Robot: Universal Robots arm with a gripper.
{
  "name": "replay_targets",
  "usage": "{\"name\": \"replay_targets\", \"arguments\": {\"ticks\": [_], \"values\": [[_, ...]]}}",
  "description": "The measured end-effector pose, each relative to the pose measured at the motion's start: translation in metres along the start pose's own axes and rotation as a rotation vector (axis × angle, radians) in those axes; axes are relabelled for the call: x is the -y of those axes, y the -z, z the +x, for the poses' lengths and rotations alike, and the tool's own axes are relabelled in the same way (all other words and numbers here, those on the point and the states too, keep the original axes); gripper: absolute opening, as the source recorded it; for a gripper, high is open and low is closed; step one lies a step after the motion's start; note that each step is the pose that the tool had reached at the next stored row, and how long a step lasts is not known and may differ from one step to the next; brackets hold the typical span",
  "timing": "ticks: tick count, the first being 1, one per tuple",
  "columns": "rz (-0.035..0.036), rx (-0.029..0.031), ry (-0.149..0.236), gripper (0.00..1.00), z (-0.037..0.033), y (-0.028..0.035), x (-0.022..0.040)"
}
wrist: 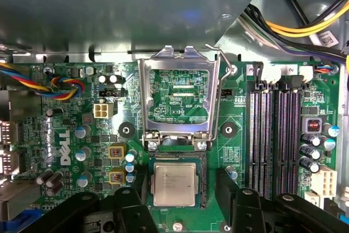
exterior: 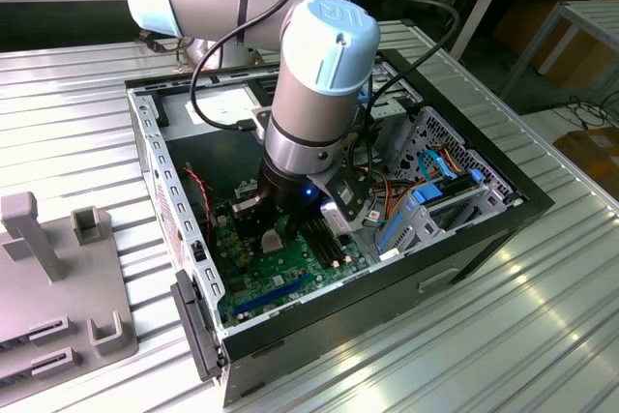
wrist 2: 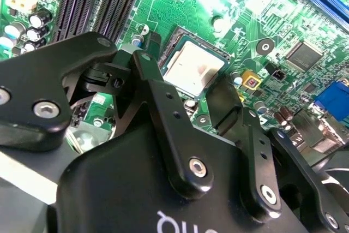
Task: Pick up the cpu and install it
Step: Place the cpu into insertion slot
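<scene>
Ribbed metal table [exterior: 542, 336]. Grey fixture [exterior: 58, 287] at lower left of the exterior view; open computer case [exterior: 155, 142] at centre, arm [exterior: 319, 65] reaching down inside. In the first wrist view the cpu [wrist: 174, 185] lies in the motherboard [wrist: 98, 135] socket, beside the raised load frame [wrist: 177, 58]. Gripper [wrist: 182, 181] jaws apart, straddling the chip, clear of it.

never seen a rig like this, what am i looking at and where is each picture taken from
A grey robot arm reaches into an open black computer case lying on a ribbed metal table. The exterior view comes from a camera off the arm; both wrist views come from cameras riding on it, facing the green motherboard. The small silver-grey square cpu sits in its socket, beside the flipped-open silver metal frame. The black gripper holds nothing: its fingers stand open either side of the cpu.
</scene>
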State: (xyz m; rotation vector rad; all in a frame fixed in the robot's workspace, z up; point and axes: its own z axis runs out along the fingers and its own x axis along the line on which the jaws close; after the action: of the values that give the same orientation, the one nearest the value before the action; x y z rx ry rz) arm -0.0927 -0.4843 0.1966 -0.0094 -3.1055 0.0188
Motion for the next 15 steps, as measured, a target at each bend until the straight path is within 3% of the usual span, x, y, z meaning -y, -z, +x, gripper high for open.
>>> {"name": "replay_targets", "arguments": {"ticks": [15], "values": [[0.0000,0.0000,0.000,0.61,-0.0027,-0.0010,0.0000]]}}
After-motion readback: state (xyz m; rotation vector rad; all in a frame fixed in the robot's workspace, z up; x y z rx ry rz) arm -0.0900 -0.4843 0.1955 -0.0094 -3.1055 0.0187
